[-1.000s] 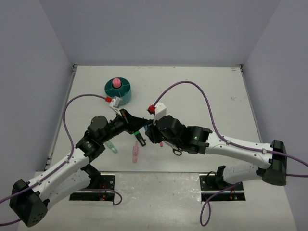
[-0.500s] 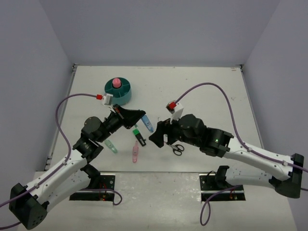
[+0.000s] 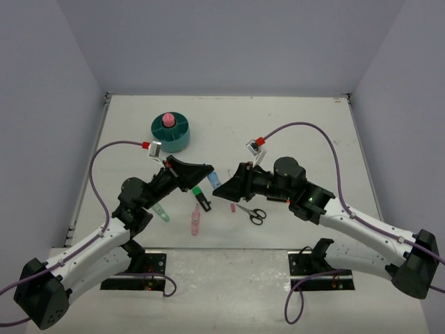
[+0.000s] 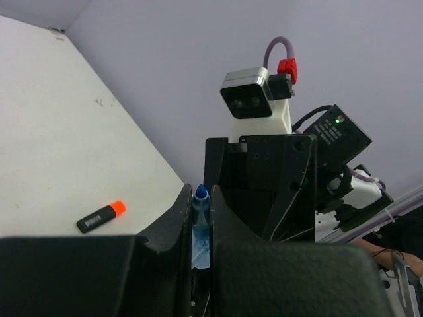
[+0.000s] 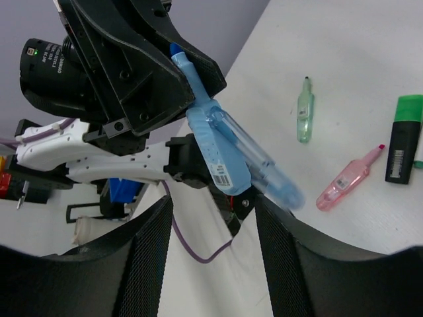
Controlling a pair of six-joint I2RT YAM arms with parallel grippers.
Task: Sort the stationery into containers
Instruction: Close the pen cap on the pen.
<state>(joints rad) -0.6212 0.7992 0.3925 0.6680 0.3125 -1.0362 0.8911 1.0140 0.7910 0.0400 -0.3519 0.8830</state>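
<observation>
White arms [image 3: 87, 245] with black joints, purple cables [image 4: 269, 51], red connectors [image 4: 287, 67].

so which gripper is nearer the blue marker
Left. The left gripper is shut on the blue marker, holding it off the table. The right gripper is open, facing the marker from close by.
</observation>
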